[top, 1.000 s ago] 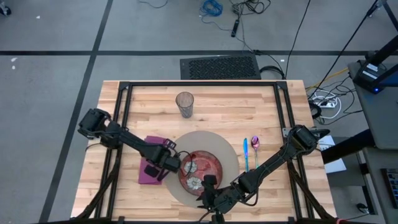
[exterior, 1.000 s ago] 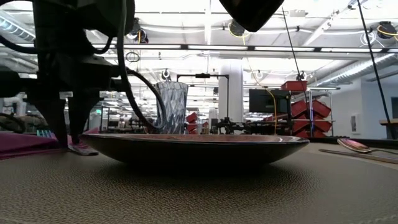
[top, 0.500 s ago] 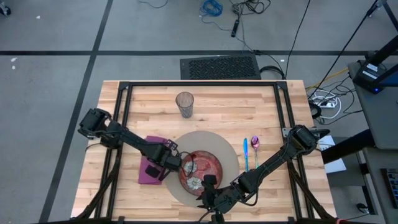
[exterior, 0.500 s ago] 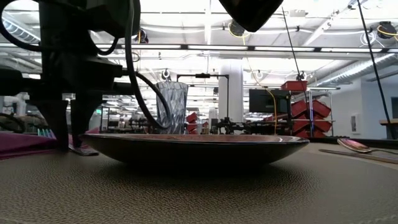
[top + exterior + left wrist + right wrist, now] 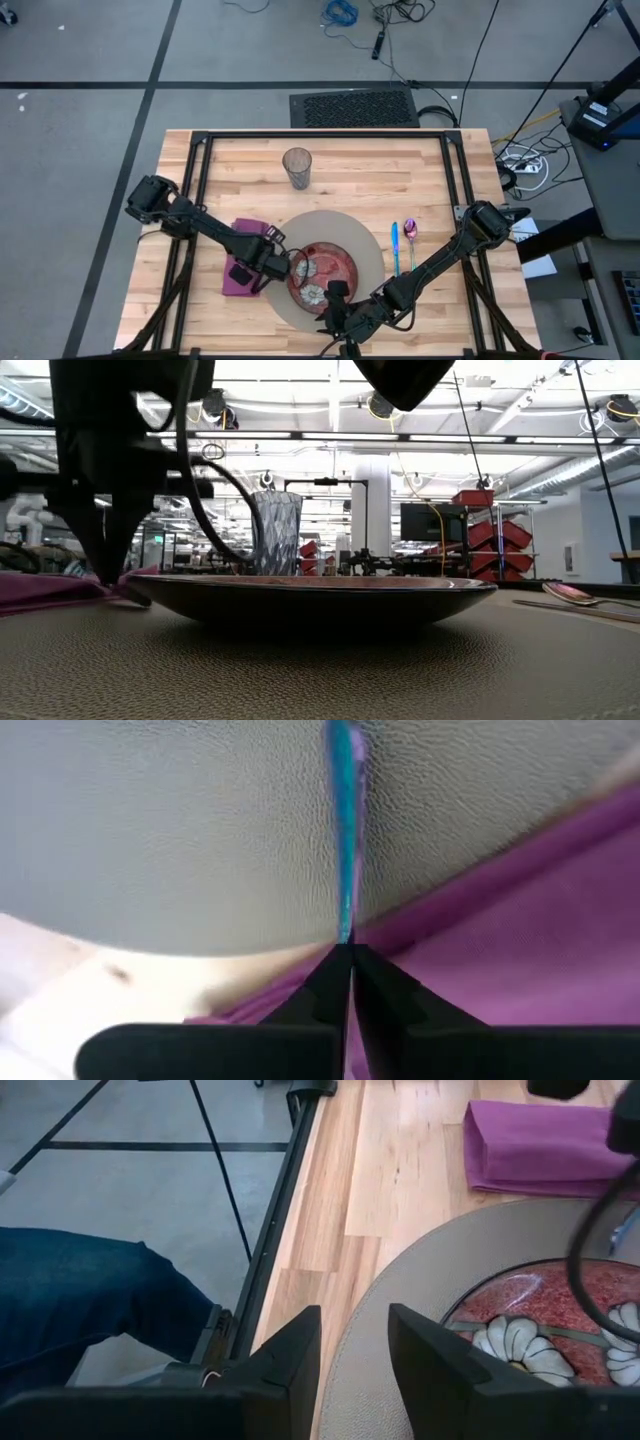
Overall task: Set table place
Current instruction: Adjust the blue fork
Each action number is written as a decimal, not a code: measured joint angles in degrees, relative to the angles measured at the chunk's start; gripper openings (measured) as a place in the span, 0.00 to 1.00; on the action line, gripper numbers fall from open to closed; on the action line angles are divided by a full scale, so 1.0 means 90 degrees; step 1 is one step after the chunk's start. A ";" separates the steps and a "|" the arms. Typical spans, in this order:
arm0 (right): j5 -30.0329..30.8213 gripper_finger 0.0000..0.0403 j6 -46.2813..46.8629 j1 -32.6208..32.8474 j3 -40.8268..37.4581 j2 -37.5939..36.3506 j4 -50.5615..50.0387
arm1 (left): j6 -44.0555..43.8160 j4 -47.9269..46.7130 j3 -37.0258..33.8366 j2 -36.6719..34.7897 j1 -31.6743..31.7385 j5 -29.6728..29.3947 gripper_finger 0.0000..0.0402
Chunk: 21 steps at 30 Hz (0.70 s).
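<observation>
Left gripper was down at the seam between the purple napkin and the grey-tan mat, fingers pinched fully together. In the left wrist view a thin blue utensil ran straight out from the closed tips across the mat; it appeared nipped at its end, though the contact itself was hidden by the tips. Low view showed the tips meeting at the surface just left of the red patterned plate.

Right gripper hovered at the near edge of the mat beside the plate, fingers apart, nothing between them. A person's leg in jeans showed beyond the table edge.

Place so far: plate on the mat, glass standing on bare wood well behind it, a blue piece and a pink piece lying side by side right of the mat.

Judged step: picking up the left-side cutlery piece. Next move would call for a clean lift without dragging the napkin, then laying the piece down parallel, on or beside the napkin
</observation>
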 joint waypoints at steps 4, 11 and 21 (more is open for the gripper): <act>0.0034 0.26 -0.0003 0.0000 0.0000 0.0001 0.0000 | 0.0019 -0.0588 0.0370 0.0000 -0.0155 -0.0150 0.00; 0.0034 0.26 0.0034 0.0000 0.0000 0.0001 0.0002 | 0.0090 -0.1323 0.0608 0.0000 -0.0507 -0.0171 0.00; -0.0223 0.26 0.0204 -0.0186 0.0000 0.0001 -0.0382 | -0.2790 -0.1406 0.0975 -0.0415 -0.0663 -0.0206 0.00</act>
